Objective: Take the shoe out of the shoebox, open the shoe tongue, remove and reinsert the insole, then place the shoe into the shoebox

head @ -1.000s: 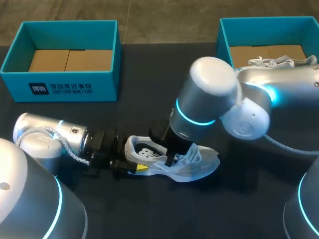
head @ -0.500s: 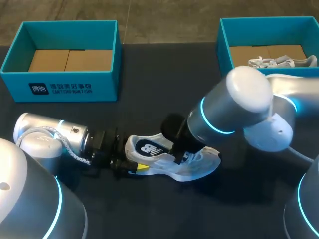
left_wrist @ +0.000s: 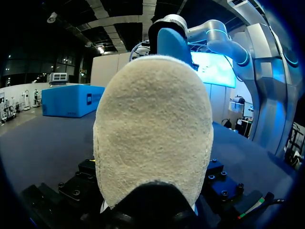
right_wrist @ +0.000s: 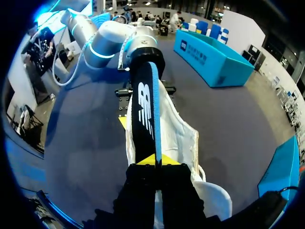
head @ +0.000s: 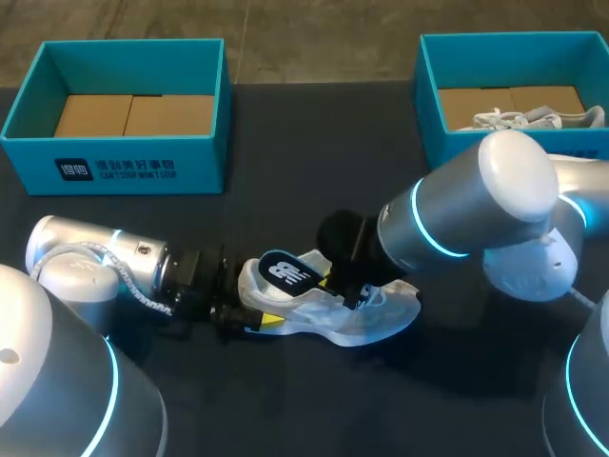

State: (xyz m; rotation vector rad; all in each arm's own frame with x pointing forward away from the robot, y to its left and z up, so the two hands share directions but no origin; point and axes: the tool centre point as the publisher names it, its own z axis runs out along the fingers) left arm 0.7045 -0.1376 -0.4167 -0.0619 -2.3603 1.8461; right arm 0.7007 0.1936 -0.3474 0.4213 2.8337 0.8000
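The shoe (head: 376, 314) is white woven cloth, its heel (left_wrist: 152, 129) rough and fuzzy. The insole (right_wrist: 144, 114) standing out of the shoe has a smooth black face and blue foam edge. Under the shoe, the surface (head: 285, 162) is dark, matt.

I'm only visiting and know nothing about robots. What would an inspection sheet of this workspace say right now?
Surface: dark table.
Job's things: white shoe lying on the table; insole raised partly out of it; empty shoebox; second shoebox holding the other shoe.
Clutter: nothing seen.
Grippers: left gripper shut on the white shoe's heel; right gripper shut on the insole.
Cables: grey cable along the left arm.
Surroundings: nothing seen reaching over the table.
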